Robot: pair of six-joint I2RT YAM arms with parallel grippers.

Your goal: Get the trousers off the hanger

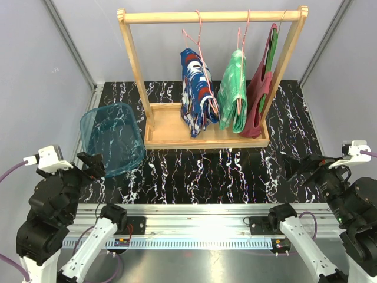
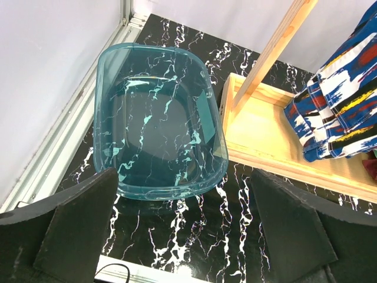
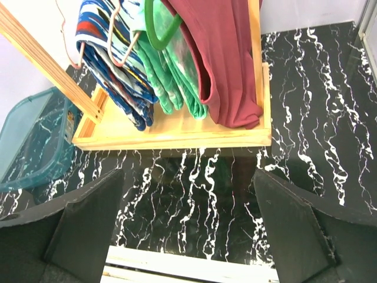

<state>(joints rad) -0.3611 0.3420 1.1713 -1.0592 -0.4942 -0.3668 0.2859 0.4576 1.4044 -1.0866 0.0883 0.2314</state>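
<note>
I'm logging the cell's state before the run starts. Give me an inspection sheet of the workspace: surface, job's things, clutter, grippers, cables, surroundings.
Surface: black white-veined table.
Job's things: blue patterned trousers and green trousers hang folded on pink wire hangers from the wooden rack; maroon garment on a green hanger, rightmost on the rack.
Clutter: teal bin left of the rack, nothing in it.
Grippers: left gripper and right gripper open, holding nothing, near the table's front edge.
Cables: purple cables at both arms' outer sides.
Surroundings: grey walls; metal rail along the near edge.
</note>
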